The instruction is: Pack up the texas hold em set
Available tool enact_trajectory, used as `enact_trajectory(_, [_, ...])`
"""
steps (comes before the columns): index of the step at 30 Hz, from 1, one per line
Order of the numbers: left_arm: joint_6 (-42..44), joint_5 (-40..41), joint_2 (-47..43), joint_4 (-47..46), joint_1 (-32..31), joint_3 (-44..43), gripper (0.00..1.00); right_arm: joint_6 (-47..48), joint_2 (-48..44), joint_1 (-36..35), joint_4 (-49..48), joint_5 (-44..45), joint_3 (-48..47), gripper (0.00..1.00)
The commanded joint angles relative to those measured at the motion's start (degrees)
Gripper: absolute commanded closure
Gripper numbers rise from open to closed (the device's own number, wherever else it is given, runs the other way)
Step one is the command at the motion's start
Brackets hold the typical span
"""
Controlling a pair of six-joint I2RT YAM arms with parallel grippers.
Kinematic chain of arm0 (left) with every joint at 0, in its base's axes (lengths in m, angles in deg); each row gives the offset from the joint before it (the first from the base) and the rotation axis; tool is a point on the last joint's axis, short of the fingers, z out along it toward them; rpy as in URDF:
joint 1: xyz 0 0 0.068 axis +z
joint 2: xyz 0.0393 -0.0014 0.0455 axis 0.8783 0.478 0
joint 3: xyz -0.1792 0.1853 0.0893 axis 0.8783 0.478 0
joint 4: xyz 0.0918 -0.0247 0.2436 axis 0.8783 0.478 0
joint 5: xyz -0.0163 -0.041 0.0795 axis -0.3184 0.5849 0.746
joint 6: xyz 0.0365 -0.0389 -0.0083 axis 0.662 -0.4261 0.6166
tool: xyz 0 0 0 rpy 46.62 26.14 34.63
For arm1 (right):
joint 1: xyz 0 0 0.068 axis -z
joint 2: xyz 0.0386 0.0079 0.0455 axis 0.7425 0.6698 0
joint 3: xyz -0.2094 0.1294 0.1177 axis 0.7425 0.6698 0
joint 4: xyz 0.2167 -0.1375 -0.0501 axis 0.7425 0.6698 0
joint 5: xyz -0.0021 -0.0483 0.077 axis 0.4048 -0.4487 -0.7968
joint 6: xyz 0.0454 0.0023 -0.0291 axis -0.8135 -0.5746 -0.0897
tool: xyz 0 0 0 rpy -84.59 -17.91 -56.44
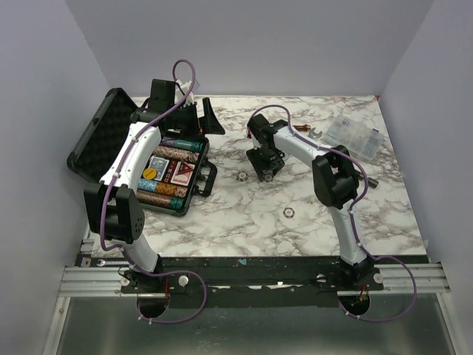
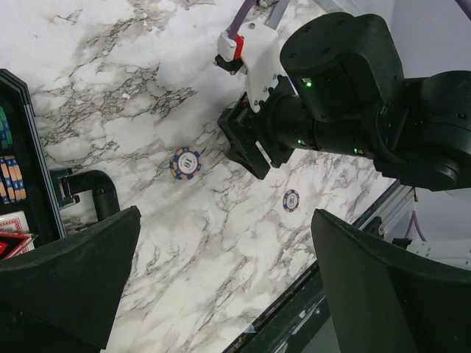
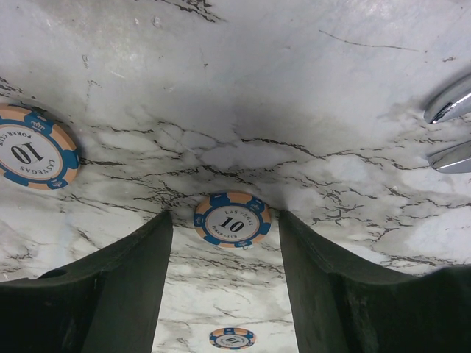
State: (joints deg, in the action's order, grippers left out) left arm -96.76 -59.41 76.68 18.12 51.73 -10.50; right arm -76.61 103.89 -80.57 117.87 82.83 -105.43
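Observation:
The black briefcase [image 1: 194, 171] of the texas hold em set lies open at the left, its foam-lined lid [image 1: 100, 137] tipped back, with rows of chips and card decks [image 1: 171, 171] inside. Loose "10" chips lie on the marble: one [image 3: 232, 219] sits between the fingertips of my right gripper [image 3: 224, 229], whose jaws stand open on either side of it. Another chip [image 3: 33, 147] lies to its left and a third [image 3: 232, 338] lies nearer. My left gripper [image 2: 224, 279] hangs wide open and holds nothing, behind the case [image 1: 198, 118]. It looks toward the right gripper [image 2: 246, 147] and two chips [image 2: 185, 163] [image 2: 291, 200].
A clear compartment box [image 1: 355, 133] stands at the back right, and a silver wrench [image 1: 310, 132] lies beside the right arm, its chrome end [image 3: 449, 132] close to the right fingers. The case handle [image 2: 96, 191] juts toward the chips. Grey walls enclose the table.

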Motion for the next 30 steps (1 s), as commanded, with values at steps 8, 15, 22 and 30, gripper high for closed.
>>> enact_trajectory(8, [0.3, -1.8, 0.0, -0.2, 0.0, -0.5, 0.01, 1.5, 3.9, 0.2, 3.4, -3.4, -1.5, 0.45])
enact_trajectory(15, [0.2, -1.9, 0.1, -0.2, 0.0, -0.5, 0.01, 1.2, 3.9, 0.2, 2.1, -1.7, -0.7, 0.58])
enact_trajectory(22, [0.2, -1.8, 0.3, -0.2, 0.0, -0.5, 0.01, 0.9, 0.5, 0.2, 1.1, -2.8, -2.0, 0.65])
enact_trajectory(30, [0.2, -1.6, 0.2, -0.2, 0.0, -0.5, 0.01, 0.3, -3.7, 0.2, -0.8, -0.2, -0.9, 0.69])
